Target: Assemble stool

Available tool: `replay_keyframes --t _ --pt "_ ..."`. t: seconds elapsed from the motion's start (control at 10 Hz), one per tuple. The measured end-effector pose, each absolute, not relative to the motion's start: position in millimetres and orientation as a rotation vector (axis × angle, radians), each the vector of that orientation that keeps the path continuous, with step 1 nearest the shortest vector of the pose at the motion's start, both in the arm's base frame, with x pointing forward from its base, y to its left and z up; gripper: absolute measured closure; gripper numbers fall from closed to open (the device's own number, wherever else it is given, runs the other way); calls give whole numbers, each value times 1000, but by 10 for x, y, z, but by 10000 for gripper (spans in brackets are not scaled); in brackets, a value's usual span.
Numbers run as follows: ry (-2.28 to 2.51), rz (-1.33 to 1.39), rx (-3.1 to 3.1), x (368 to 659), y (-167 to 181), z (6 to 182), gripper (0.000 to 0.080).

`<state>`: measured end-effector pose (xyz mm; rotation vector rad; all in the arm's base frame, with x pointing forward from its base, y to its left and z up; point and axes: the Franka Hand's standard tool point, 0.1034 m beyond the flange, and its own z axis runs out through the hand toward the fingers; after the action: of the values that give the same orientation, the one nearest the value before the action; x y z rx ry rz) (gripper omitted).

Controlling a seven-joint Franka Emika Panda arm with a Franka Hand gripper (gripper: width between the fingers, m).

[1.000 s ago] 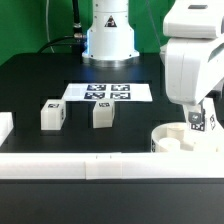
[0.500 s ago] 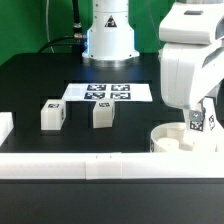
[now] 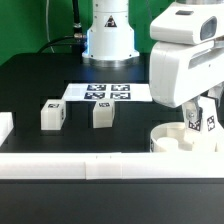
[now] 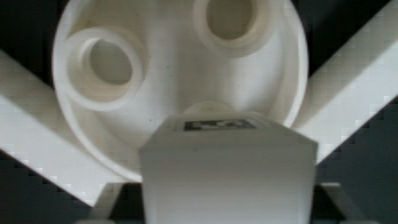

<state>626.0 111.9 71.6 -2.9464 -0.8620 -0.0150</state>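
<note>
1. A long white rail (image 3: 90, 166) runs across the near edge of the black surface (image 3: 40, 85).
2. Just behind that rail, at the exterior view's right, the stool's round seat (image 3: 172, 141) lies flat with its sockets facing up. The wrist view shows two of its oval sockets (image 4: 107, 70) open and unfilled. It also shows a white rail passing on each side of the seat (image 4: 160, 60).
3. Over the seat's far right part, the end effector (image 3: 203, 118) is closed tight on the held leg (image 3: 209, 124). The leg is clamped between the fingers and stands upright, with its black-and-white tag facing the exterior camera. In the wrist view the held leg (image 4: 222, 170) fills the foreground, tag (image 4: 221, 124) on its top face, with the seat's rim right behind it. Its lower end meets the seat's top, but I cannot tell whether it sits in a socket.
4. Farther back and toward the exterior view's left, the second leg (image 3: 102, 114) and third leg (image 3: 52, 114) stand on the surface. They are near each other and well apart from the seat.
5. Behind them lies the marker board (image 3: 107, 92), flat.
6. Farthest off is the arm's white base (image 3: 108, 35).
</note>
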Motion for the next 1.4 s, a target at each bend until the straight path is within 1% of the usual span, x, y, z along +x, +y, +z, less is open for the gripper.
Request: replay_keyframes --t 0.4,0.5,1.1,1.4 --pt "41 -5 -3059 6244 1161 704 462" --pt "182 0 -3056 6244 1166 705 462" --pt "689 20 -2971 6253 1175 710 462" --pt "1212 57 -2755 6247 1190 704 462"
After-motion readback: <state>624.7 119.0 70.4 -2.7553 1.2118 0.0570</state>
